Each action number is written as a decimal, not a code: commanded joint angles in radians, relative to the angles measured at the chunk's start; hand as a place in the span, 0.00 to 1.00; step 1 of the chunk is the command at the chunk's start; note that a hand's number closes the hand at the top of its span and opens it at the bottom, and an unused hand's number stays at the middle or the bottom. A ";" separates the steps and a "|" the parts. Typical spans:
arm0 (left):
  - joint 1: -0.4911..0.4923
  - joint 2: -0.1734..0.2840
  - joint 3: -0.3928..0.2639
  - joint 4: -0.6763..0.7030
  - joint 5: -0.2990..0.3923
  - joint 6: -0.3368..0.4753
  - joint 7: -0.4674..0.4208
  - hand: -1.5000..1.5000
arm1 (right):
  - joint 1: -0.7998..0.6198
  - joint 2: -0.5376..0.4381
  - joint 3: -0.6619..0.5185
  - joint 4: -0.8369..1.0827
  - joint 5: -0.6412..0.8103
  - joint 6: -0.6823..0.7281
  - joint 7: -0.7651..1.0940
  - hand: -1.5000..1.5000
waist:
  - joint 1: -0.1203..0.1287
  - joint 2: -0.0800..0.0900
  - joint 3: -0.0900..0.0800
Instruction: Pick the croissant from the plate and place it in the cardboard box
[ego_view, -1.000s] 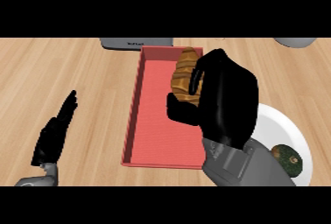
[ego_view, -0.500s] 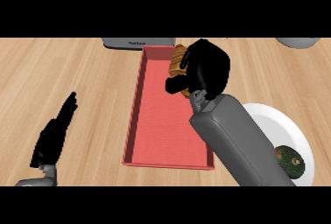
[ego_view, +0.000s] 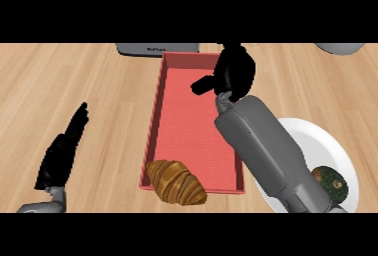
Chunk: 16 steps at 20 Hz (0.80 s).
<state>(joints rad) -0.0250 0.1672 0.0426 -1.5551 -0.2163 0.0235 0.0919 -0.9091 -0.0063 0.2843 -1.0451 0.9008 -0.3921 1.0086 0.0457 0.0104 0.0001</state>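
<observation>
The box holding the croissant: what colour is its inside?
The box is salmon red inside, walls and floor alike; the head view shows it best.

A second ago the right hand (ego_view: 235, 70) was curled round the croissant (ego_view: 176, 181) above the far half of the cardboard box (ego_view: 193, 120). Now that hand has let go and hangs over the box's far end, fingers relaxed and holding nothing. The croissant has ended up at the box's near end, lying across the near wall, partly inside the box and partly overhanging onto the bench (ego_view: 88, 85).
</observation>
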 joint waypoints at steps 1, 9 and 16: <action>0.018 -0.010 -0.003 0.037 -0.016 0.017 -0.054 0.50 | 0.002 0.006 -0.023 0.024 0.019 -0.262 0.026 0.00 | -0.011 -0.001 0.000; 0.051 -0.020 0.022 0.026 0.007 0.023 -0.028 0.50 | 0.044 0.006 -0.105 -0.180 0.038 -0.491 0.024 0.00 | -0.044 -0.015 0.000; 0.037 0.010 0.043 -0.016 0.013 0.009 0.035 0.50 | 0.310 -0.034 -0.191 -0.479 0.161 -0.490 0.031 0.00 | -0.087 -0.025 0.001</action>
<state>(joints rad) 0.0020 0.1709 0.0791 -1.5521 -0.2111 0.0402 0.1029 -0.7353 -0.0138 0.1256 -1.3675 1.0193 -0.8173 0.9920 -0.0206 -0.0088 0.0001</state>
